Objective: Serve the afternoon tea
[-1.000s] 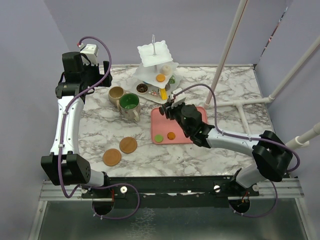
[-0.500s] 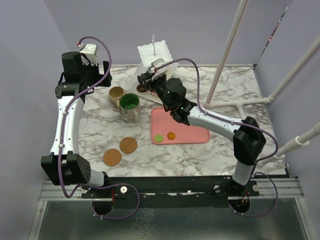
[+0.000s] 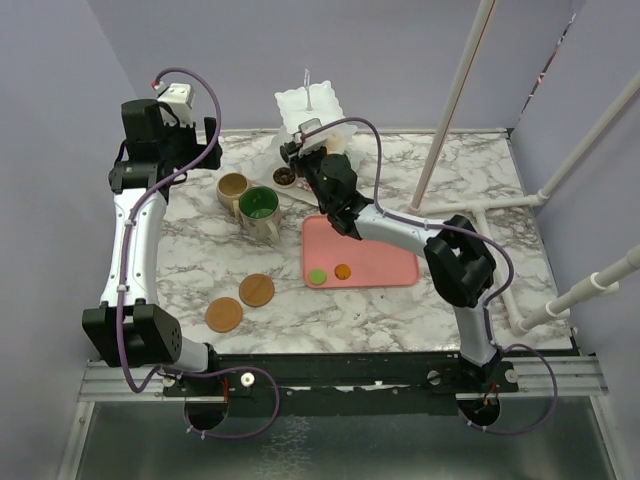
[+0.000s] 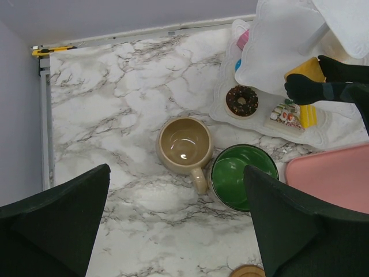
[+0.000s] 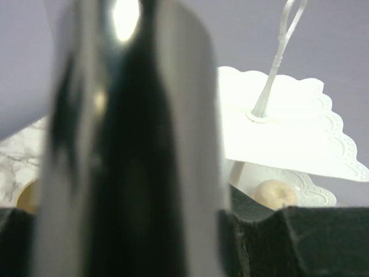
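Two dark tips of tongs held by the right gripper (image 4: 307,75) stand partly closed on a yellow toy pastry (image 4: 301,70). In the left wrist view the pastry fills the gap between them, which reads as a grip rather than a near miss. The tongs hold this piece at the edge of the middle tier of the white three-tier stand (image 3: 310,103), judged to be the approach for setting it down there. The right wrist view adds little: a blurred glossy shape (image 5: 132,144) close to the lens blocks most of it and cannot be identified.

On the bottom tier a chocolate donut (image 4: 241,100), a sprinkled pastry (image 4: 284,112) and a second yellow piece (image 4: 309,115) lie side by side. That row occupies this edge of the tier, which would explain the choice of a higher tier.

A pink tray (image 3: 375,262) lies just beside the stand, on the side toward the arm bases, and appears to serve as the staging surface. A green piece (image 3: 317,276) and an orange piece (image 3: 342,271) lie on it, so loading is judged incomplete.

The left gripper (image 4: 176,172) hangs with its jaws fully apart, holding nothing, above the beige mug (image 4: 184,144) and the green-inside mug (image 4: 242,173). Both mugs stand close together on the marble table (image 3: 200,250). Two round wooden coasters (image 3: 256,290) lie well apart from the mugs, nearer the front edge, with nothing on them. The mugs are therefore judged not yet served.
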`<state>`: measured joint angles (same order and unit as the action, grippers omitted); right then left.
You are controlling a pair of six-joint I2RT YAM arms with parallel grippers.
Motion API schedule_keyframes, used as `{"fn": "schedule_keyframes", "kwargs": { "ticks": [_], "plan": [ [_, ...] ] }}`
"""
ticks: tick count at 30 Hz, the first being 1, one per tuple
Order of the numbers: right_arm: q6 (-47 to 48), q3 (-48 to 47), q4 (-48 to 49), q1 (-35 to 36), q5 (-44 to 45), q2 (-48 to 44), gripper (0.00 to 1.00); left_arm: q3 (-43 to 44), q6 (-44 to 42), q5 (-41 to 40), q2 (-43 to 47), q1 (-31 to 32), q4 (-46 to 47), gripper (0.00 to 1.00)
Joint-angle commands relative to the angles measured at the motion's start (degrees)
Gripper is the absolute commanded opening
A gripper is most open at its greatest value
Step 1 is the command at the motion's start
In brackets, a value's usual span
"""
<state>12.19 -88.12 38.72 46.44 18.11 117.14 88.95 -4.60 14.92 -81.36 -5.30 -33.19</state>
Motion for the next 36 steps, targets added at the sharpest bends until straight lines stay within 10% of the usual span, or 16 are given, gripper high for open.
{"fn": "schedule_keyframes", "kwargs": {
  "ticks": [1,36],
  "plan": [
    [-0.41,-3.71,8.6,-1.04,1.49,3.76,0.34,2.48,0.64,0.52,-2.06,-0.41,0.32,0.99],
    [-3.76,8.7,13.7,-2.19,-1.44,-4.04,0.64,2.66,2.67,0.02,-0.78,-0.43,0.5,0.99]
  ]
}}
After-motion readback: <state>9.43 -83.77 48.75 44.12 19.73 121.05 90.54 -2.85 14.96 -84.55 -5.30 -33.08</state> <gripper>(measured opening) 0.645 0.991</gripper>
